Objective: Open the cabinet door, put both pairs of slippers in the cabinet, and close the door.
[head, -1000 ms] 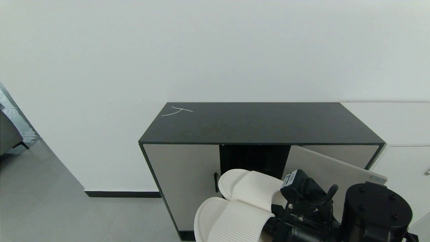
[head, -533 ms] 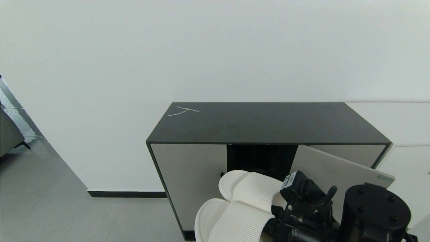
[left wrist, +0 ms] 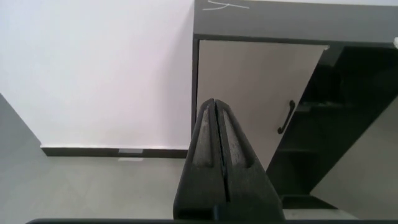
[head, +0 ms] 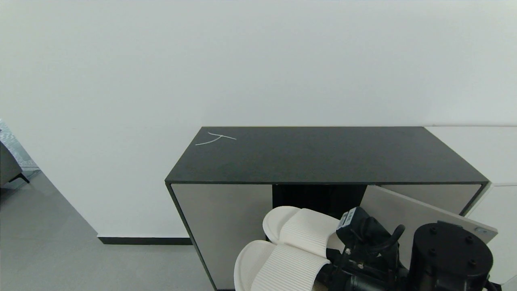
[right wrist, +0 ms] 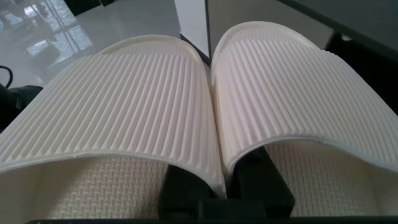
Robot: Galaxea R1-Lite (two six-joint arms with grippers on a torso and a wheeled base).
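Observation:
A pair of white ribbed slippers (head: 299,242) hangs side by side in front of the cabinet's dark opening (head: 319,198), toes toward the cabinet. My right gripper (right wrist: 225,183) is shut on the touching inner edges of the two slippers (right wrist: 124,112). The black-topped cabinet (head: 323,155) has its left grey door (head: 222,218) closed and its right door (head: 408,214) swung outward beside my right arm. My left gripper (left wrist: 216,134) is shut with nothing in it, low and left of the cabinet, facing the closed door's black handle (left wrist: 285,118) and the shelves (left wrist: 336,137).
A white cabinet (head: 501,161) adjoins the black one on the right. Grey floor (head: 60,250) lies open to the left, along a white wall with a black baseboard (head: 143,241). The open door's edge (head: 482,231) juts out at the right.
The whole head view has shifted and the cabinet now looks larger and closer. The slippers stay held in my right gripper at the same spot in the picture.

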